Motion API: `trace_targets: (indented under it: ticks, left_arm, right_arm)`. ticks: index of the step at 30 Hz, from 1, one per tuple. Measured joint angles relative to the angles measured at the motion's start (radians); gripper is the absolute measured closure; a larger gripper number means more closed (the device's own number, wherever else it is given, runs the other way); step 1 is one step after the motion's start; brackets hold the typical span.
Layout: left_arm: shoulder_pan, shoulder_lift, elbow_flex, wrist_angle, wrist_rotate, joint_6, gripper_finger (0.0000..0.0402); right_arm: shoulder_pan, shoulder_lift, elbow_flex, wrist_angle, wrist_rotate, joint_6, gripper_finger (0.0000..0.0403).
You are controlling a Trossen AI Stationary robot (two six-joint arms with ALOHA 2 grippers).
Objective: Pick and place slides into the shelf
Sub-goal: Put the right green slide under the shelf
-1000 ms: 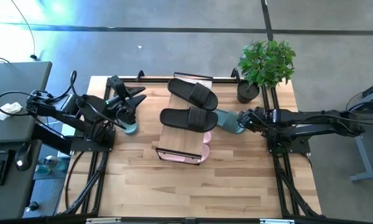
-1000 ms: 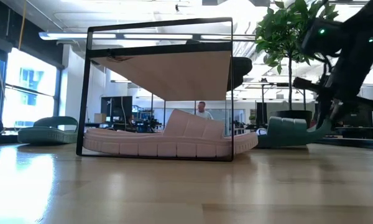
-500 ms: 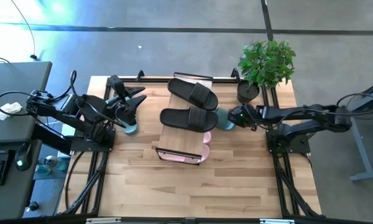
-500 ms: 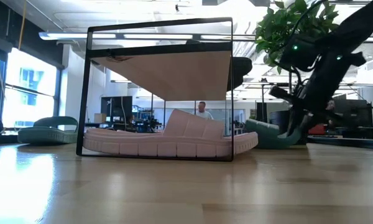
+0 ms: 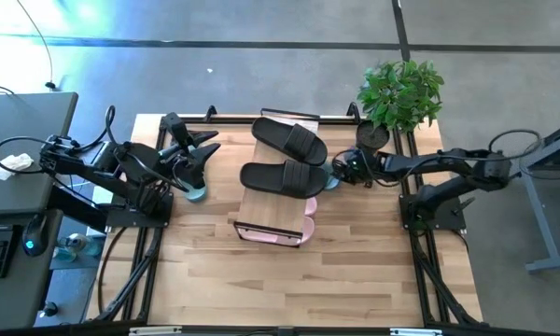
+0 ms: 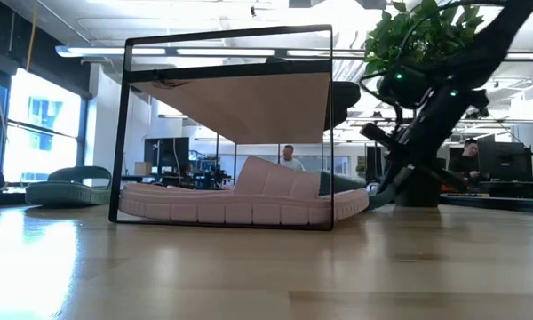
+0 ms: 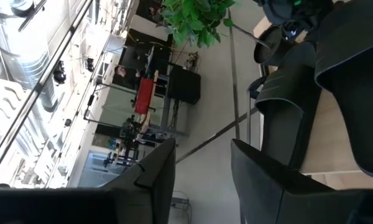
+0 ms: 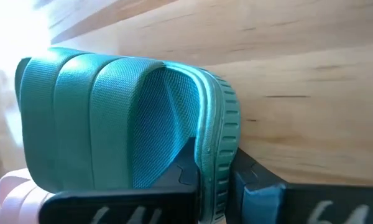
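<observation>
The shelf (image 5: pixel 271 207) stands mid-table with two black slides (image 5: pixel 282 176) on its plank top and pale pink slides (image 6: pixel 240 203) on the table under it. My right gripper (image 5: pixel 340 174) is at the shelf's right side, shut on a green slide (image 8: pixel 118 118), whose visible end (image 5: pixel 330 177) sticks out from under the plank. The other green slide (image 5: pixel 195 192) lies on the table under my left arm. My left gripper (image 7: pixel 199 180) is open and empty, left of the shelf. My right gripper pinches the green slide's sole rim (image 8: pixel 216 168) beside the strap, one finger (image 8: pixel 185 174) on the footbed side and the other (image 8: pixel 255 180) on the underside. The fingers slant steeply down from the table's right. The slide's far part reaches under the shelf top.
A potted plant (image 5: pixel 399 95) stands at the table's far right corner, just behind my right arm. Open wooden table top (image 5: pixel 289 280) lies in front of the shelf. A person (image 6: pixel 289 158) shows in the room beyond.
My right gripper has gone toward the table's left edge, to the shelf's right side, with the green slide. The slide has moved along with it from open table until most of it is under the shelf top, beside the pink slides.
</observation>
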Motion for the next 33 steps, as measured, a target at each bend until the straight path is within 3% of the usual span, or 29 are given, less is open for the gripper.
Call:
trace_targets:
  ticks: [18, 33]
  left_arm:
    - [0.0, 0.0, 0.0, -0.001, -0.001, -0.026, 0.0263]
    - [0.0, 0.0, 0.0, -0.001, -0.001, -0.048, 0.0263]
  right_arm:
    - [-0.005, 0.272, 0.226, 0.045, -0.109, -0.133, 0.0398]
    - [0.016, 0.295, 0.245, 0.056, -0.153, -0.129, 0.0397]
